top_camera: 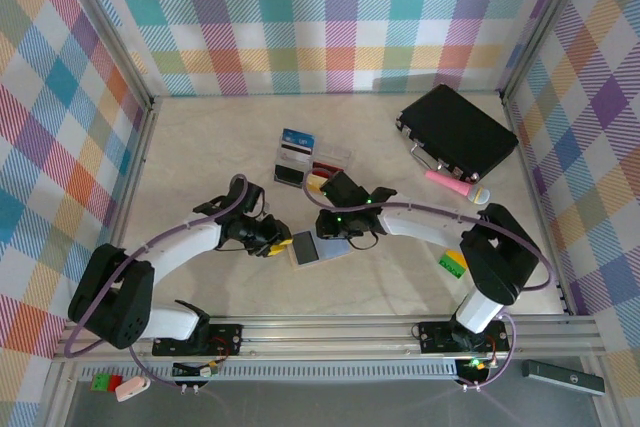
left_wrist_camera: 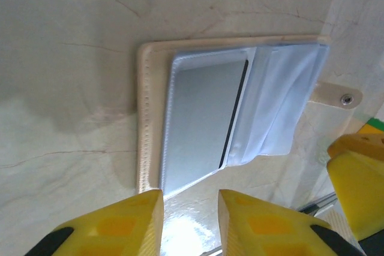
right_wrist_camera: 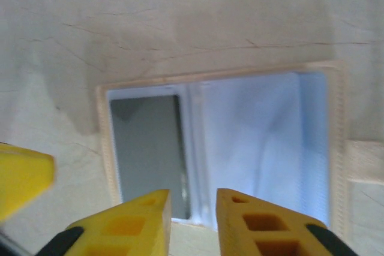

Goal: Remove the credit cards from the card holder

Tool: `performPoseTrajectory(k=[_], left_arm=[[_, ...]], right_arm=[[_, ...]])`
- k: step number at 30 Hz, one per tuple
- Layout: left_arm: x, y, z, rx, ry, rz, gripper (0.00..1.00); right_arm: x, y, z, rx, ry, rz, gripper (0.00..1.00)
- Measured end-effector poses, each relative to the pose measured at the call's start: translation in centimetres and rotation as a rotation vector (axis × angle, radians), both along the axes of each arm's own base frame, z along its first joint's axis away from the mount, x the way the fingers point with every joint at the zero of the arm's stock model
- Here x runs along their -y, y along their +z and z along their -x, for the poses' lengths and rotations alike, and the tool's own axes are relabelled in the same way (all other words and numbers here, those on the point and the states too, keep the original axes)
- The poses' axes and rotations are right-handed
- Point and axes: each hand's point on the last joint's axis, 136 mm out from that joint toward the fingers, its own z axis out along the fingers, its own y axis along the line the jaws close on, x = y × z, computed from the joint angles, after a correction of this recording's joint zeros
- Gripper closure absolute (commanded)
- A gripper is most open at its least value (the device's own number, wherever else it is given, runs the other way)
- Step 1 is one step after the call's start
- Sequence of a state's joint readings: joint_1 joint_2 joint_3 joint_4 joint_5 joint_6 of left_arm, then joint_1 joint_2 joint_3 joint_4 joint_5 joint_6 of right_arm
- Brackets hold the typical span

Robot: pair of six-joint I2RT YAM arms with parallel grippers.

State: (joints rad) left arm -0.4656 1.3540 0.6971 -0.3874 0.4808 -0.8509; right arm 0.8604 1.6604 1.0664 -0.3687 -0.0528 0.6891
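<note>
Pale blue card holder (left_wrist_camera: pixel 276 100) is lying open just ahead of left gripper (left_wrist_camera: pixel 191 220) and right gripper (right_wrist_camera: pixel 193 223), both slightly parted and empty; a grey card (right_wrist_camera: pixel 147 148) is apparently sitting pocketed, unextracted.

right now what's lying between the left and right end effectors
The open card holder lies flat between the left end effector and the right end effector. That is clearest in the top external view.

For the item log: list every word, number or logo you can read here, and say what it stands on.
No text can be read.
Loose cards at the far middle of the table: print too small to read.
Card holder: no lettering visible.
Dark bar in front of the table: pale mark, too small to read.
</note>
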Motion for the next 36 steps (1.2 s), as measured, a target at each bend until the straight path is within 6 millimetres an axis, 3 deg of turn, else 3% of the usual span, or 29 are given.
performPoseTrajectory(k=[15, 28, 36], left_arm=[[2.4, -1.7, -0.7, -0.023, -0.044, -0.027, 0.82], [1.8, -2.5, -0.9, -0.017, -0.025, -0.074, 0.84], [1.6, -3.5, -0.6, -0.042, -0.025, -0.091, 0.86]], right_arm=[[-2.1, -1.7, 0.2, -0.126, 0.064, -0.156, 0.83], [-2.3, -3.9, 0.7, -0.184, 0.072, -0.140, 0.85], [-2.2, -4.2, 0.7, -0.190, 0.070, -0.134, 0.85]])
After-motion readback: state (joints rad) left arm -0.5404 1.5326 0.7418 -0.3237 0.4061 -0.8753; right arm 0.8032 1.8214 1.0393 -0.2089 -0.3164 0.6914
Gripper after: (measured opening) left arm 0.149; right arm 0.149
